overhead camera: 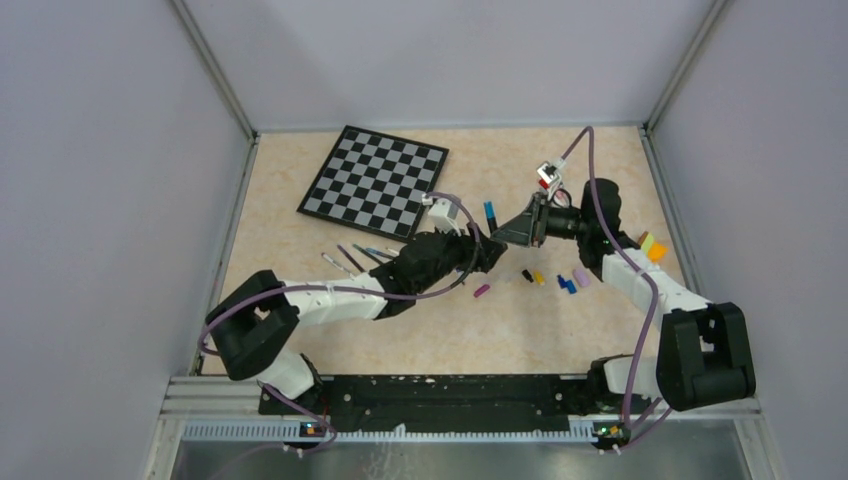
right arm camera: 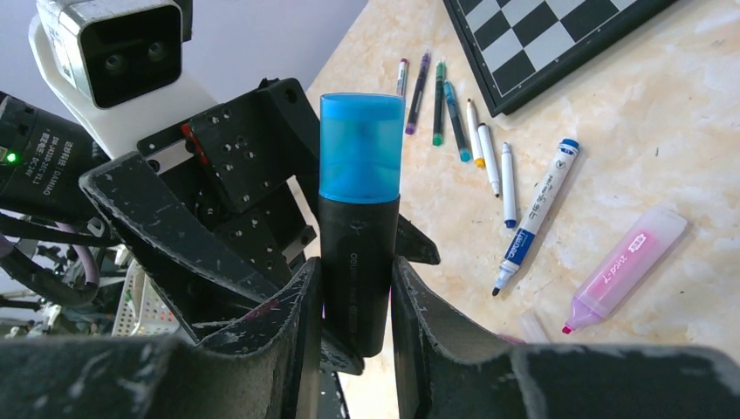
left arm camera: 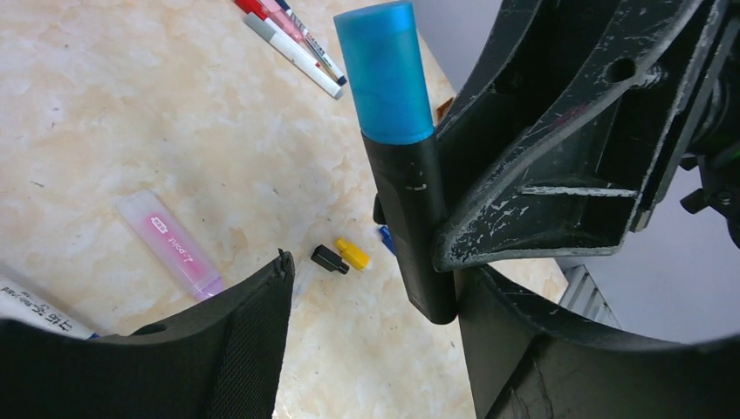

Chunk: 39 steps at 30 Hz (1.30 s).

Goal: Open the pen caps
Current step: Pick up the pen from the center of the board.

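Blue cap (right arm camera: 360, 148) seated on the black marker (right arm camera: 356, 262), which is held upright above the table (left arm camera: 131, 113)
Right gripper (right arm camera: 353, 292) is clamped on the marker's black body just below the cap; left gripper (left arm camera: 375, 269) has its jaws apart with the marker's lower end between them, not pinched. A loose black cap (left arm camera: 329, 258) and a yellow cap (left arm camera: 352, 253) lie side by side on the table, near a pink highlighter (left arm camera: 174, 246)

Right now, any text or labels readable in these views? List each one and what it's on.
"point": on the pink label of the pink highlighter; the mark before it is unclear.
Print along the white marker: too small to read.
Faint print on the black pen in the right gripper: not legible.
Characters on the white pen at the left wrist view's edge: cut off, blurred.
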Each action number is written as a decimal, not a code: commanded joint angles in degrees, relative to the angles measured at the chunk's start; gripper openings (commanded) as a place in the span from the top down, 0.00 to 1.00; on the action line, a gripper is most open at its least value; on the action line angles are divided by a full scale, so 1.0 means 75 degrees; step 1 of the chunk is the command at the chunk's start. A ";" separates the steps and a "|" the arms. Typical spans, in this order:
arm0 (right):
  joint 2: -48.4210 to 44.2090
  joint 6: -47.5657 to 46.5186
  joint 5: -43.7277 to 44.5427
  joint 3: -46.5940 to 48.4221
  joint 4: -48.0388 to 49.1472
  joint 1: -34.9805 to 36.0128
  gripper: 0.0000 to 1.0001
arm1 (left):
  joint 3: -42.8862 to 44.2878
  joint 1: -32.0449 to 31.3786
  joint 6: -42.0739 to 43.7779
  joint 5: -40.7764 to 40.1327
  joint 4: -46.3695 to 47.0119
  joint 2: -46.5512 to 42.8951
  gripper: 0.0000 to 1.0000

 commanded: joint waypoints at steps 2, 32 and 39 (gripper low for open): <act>-0.0230 0.0212 -0.0126 -0.0036 0.0515 -0.0007 1.00 | 0.0499 -0.0050 0.0343 -0.0478 -0.0072 0.0160 0.33; -0.1085 -0.1735 -0.0738 0.0042 -0.0880 -0.0029 0.46 | -0.0765 0.0276 0.0929 0.0050 -0.0738 -0.1740 1.00; -0.1639 -0.6900 -0.1462 0.0712 -0.4978 -0.0436 0.39 | -0.1299 0.0733 0.1368 0.2386 -0.1826 -0.3142 1.00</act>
